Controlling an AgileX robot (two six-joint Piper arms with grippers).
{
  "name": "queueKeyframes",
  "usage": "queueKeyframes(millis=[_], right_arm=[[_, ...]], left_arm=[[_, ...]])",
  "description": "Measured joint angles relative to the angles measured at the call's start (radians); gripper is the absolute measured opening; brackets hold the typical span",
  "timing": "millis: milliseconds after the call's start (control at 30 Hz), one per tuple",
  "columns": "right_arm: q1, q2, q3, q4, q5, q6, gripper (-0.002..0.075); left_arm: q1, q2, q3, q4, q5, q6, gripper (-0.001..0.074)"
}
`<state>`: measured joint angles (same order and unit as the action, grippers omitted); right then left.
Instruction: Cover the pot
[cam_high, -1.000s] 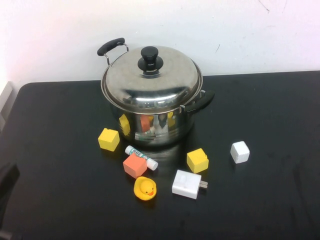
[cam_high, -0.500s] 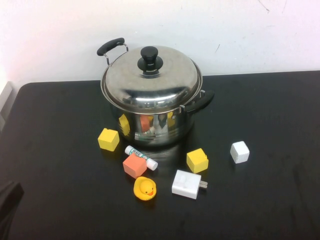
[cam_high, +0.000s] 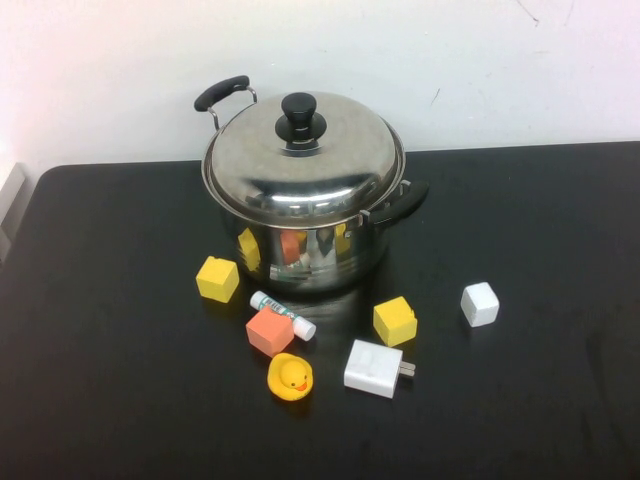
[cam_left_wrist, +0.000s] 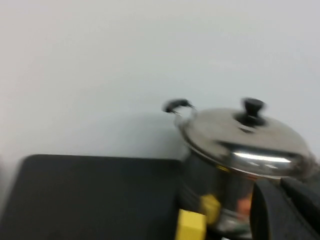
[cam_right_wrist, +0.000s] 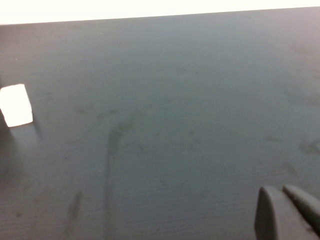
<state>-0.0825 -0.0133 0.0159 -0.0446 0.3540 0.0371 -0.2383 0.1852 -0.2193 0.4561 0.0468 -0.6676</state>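
Observation:
The shiny steel pot (cam_high: 310, 250) with two black side handles stands at the back middle of the black table (cam_high: 540, 400). The domed steel lid (cam_high: 300, 165) with a black knob sits on it. Neither arm shows in the high view. In the left wrist view the pot (cam_left_wrist: 220, 192) and the lid (cam_left_wrist: 250, 140) are blurred, and my left gripper (cam_left_wrist: 279, 187) is raised, well away from the pot, fingers close together, holding nothing. My right gripper (cam_right_wrist: 282, 192) is shut and empty above bare table.
In front of the pot lie two yellow blocks (cam_high: 217, 278) (cam_high: 395, 320), an orange block (cam_high: 270, 331), a glue tube (cam_high: 283, 314), a yellow duck (cam_high: 290, 377), a white charger (cam_high: 374, 368) and a white cube (cam_high: 480, 303). The cube also shows in the right wrist view (cam_right_wrist: 16, 105). A white wall stands behind.
The dark shape of my left arm at the lower left corner of the high view has drawn back out of view. The pot, lid and small objects have not moved.

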Motion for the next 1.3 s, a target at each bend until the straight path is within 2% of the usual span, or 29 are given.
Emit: queueKeyframes(millis=[200, 333, 567, 1000, 1300], right_arm=[[0.0, 0.0, 0.0, 0.0, 0.0, 0.0, -0.0002], [0.0, 0.0, 0.0, 0.0, 0.0, 0.0, -0.0002], [0.0, 0.0, 0.0, 0.0, 0.0, 0.0, -0.0002], [0.0, 0.0, 0.0, 0.0, 0.0, 0.0, -0.0002], [0.0, 0.0, 0.0, 0.0, 0.0, 0.0, -0.0002]], left_arm=[[0.158, -0.083, 0.107, -0.147, 0.0, 0.152, 0.0], [0.2, -0.16, 0.217, -0.186, 0.038, 0.17, 0.0], [0.206, -0.195, 0.238, -0.316, 0.261, 0.172, 0.0], [0.156, -0.196, 0.238, -0.391, 0.268, 0.429, 0.0], [0.156, -0.198, 0.238, -0.425, 0.268, 0.459, 0.0]])
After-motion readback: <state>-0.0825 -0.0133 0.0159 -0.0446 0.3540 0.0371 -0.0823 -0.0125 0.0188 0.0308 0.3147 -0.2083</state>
